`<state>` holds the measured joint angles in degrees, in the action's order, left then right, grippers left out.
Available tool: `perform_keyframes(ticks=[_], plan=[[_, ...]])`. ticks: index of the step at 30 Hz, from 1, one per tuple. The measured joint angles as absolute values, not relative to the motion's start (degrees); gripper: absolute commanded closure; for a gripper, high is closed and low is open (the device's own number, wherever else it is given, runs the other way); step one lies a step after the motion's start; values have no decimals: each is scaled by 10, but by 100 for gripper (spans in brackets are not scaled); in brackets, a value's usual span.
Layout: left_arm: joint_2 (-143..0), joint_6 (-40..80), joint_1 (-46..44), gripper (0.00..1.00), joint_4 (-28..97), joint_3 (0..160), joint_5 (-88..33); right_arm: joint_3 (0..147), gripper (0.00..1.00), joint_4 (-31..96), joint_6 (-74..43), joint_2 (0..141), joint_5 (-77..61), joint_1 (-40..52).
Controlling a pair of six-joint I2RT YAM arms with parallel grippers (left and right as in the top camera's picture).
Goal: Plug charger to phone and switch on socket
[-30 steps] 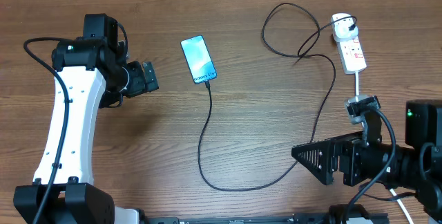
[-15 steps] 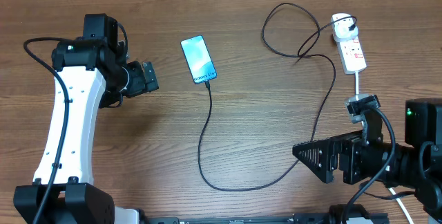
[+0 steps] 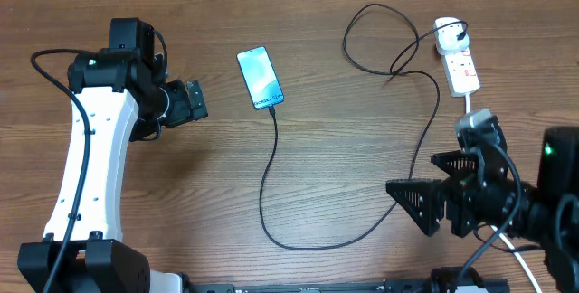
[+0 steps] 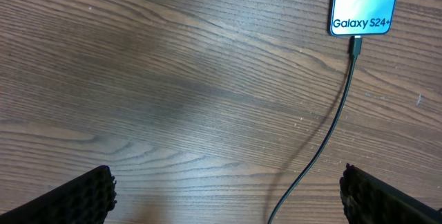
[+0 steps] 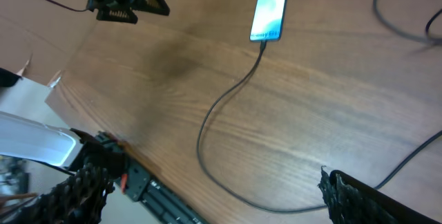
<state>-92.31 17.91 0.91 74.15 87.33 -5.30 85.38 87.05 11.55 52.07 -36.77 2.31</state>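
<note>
Left tool (image 4: 228,191): fingers spread wide, holding nothing, over the bare worktop (image 4: 138,79). Phone (image 4: 364,4) lies ahead and to its right, screen up. Charger (image 4: 324,137) has its plug (image 4: 355,45) seated in the phone's near edge.

Right tool (image 5: 221,191): fingers spread, holding nothing. Socket (image 3: 462,69) lies ahead and to its right, with the white adapter (image 3: 446,33) on its far end. Switch position: cannot tell.

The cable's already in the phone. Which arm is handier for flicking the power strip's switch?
The right one. The power strip lies on its side of the table, much nearer the right gripper, which is open and empty. The left gripper is across the table, beyond the phone.
</note>
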Motion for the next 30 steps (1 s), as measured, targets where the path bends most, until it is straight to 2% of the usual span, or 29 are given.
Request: perform_keyframes(ticks=[5, 14, 30], plan=[[-923, 179, 9, 1, 742, 873, -53, 817, 0, 817, 128, 463, -366, 23], [-923, 179, 9, 1, 741, 873, -53, 653, 0, 655, 136, 329, -366, 23], [-923, 179, 9, 0, 741, 873, -53, 333, 0, 305, 138, 156, -360, 23]])
